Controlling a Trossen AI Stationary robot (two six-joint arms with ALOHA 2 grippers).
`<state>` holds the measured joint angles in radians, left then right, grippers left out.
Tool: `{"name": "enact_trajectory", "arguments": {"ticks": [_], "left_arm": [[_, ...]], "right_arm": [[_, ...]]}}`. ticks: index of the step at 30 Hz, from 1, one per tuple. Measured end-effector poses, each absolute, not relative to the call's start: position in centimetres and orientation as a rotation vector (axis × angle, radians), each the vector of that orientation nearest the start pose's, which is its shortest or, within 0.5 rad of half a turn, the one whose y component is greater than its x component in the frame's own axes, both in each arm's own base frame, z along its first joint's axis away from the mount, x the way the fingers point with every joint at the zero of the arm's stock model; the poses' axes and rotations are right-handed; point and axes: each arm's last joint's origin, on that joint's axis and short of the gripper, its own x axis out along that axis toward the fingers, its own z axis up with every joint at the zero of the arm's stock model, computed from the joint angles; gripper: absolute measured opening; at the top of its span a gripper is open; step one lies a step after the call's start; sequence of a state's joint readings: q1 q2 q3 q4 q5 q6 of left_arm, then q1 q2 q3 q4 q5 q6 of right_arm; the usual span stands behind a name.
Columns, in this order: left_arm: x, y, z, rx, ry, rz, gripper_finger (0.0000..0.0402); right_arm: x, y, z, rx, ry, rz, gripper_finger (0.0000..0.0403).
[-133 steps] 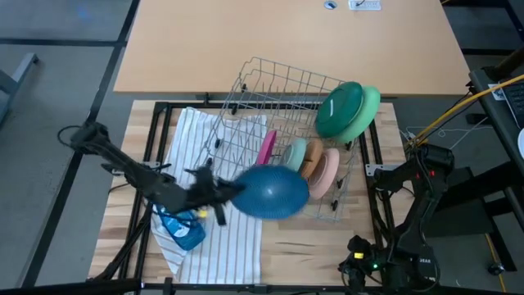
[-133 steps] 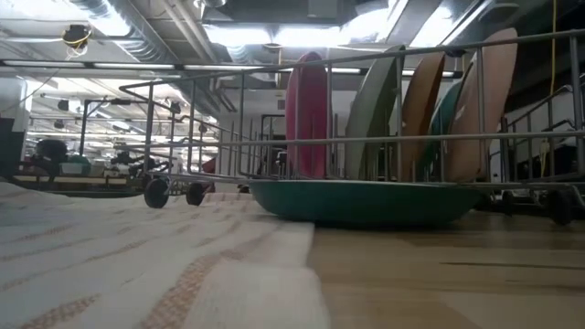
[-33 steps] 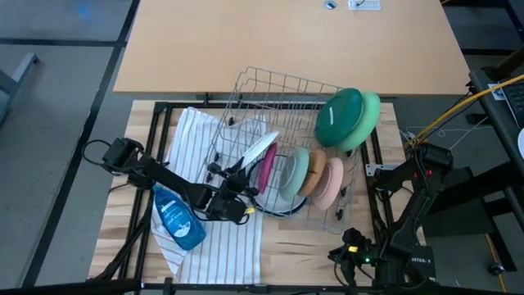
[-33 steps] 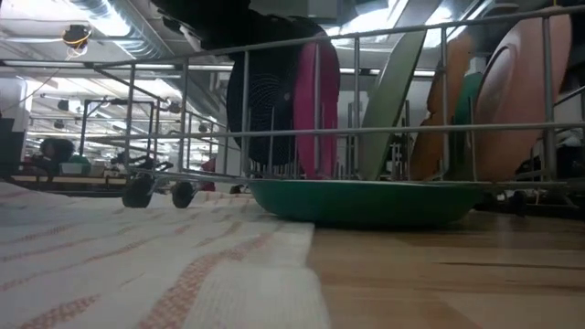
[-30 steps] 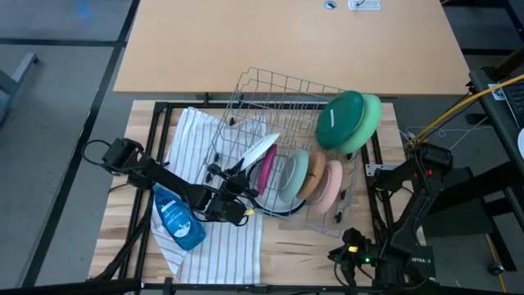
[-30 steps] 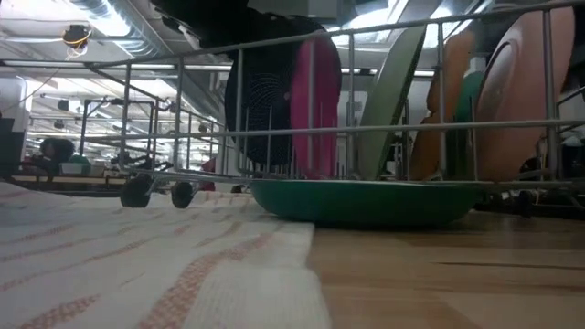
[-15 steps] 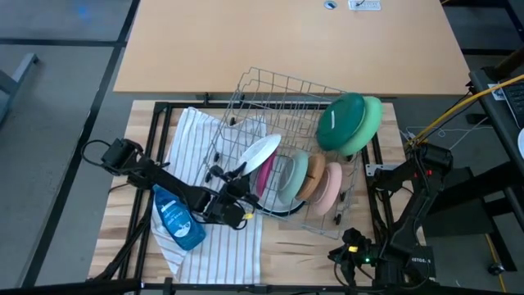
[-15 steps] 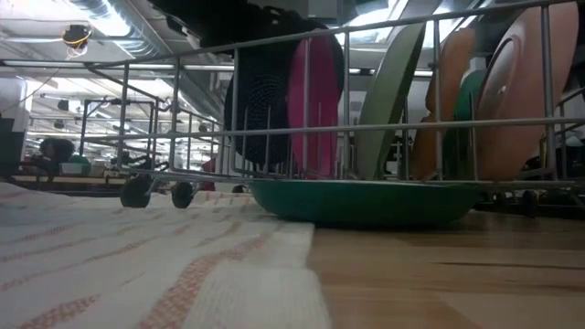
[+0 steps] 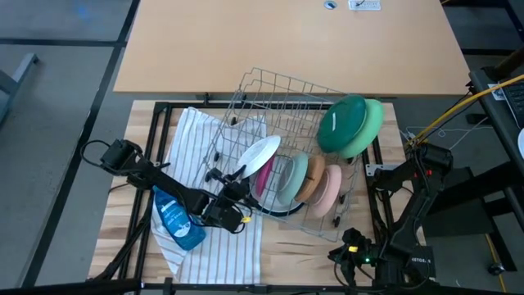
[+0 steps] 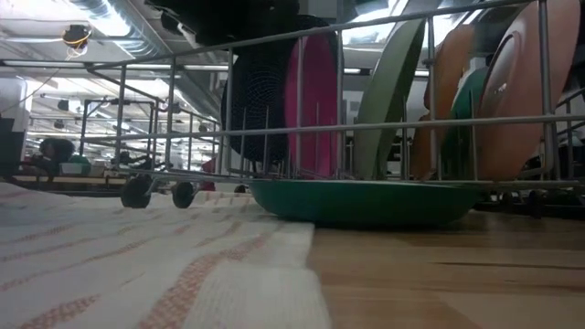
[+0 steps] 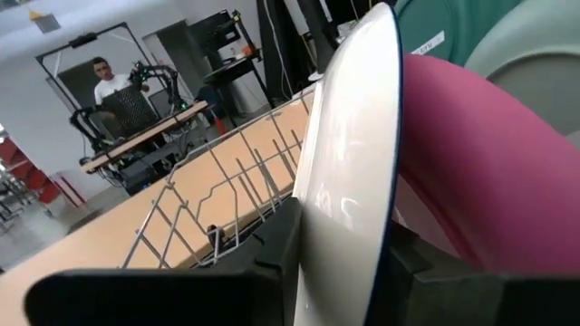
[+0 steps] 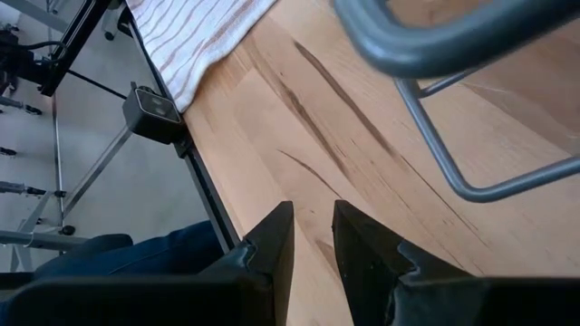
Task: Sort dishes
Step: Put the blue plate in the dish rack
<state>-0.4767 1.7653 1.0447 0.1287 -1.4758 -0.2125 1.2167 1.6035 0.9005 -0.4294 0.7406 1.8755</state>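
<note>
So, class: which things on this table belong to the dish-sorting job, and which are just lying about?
Part of the job:
- white plate between the left gripper's fingers
- magenta plate
- sage plate
- tan plate
- peach plate
- dark green bowl
- light green bowl
- wire rack

Lying about:
- blue soap bottle
- striped towel

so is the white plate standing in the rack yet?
In, on edge but leaning. White plate sits beside the magenta plate inside the rack; the left claw straddles its rim.

Bright overhead light; glare on white plate [image 11: 349, 163]; low view foreground blurred.
</note>
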Motion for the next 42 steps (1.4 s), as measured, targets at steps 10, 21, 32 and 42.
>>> {"name": "enact_trajectory", "arguments": {"ticks": [10, 21, 32, 42], "left_arm": [[32.6, -13.9, 20.7, 0.255, 0.201, 0.995, 0.0077], [32.4, -14.1, 20.5, 0.07, 0.107, 0.991, 0.0107], [32.5, -14.5, 20.4, -0.025, 0.115, 0.911, 0.0156], [31.3, -16.2, 19.8, 0.054, 0.18, 0.84, 0.0157]], "right_arm": [[12.0, 26.7, 17.4, 0.84, 0.713, -0.261, 0.0085], [12.0, 26.7, 17.4, 0.842, 0.713, -0.261, 0.0085], [12.0, 26.7, 17.4, 0.843, 0.713, -0.262, 0.0085], [12.0, 26.7, 17.4, 0.844, 0.713, -0.262, 0.0085]]}}
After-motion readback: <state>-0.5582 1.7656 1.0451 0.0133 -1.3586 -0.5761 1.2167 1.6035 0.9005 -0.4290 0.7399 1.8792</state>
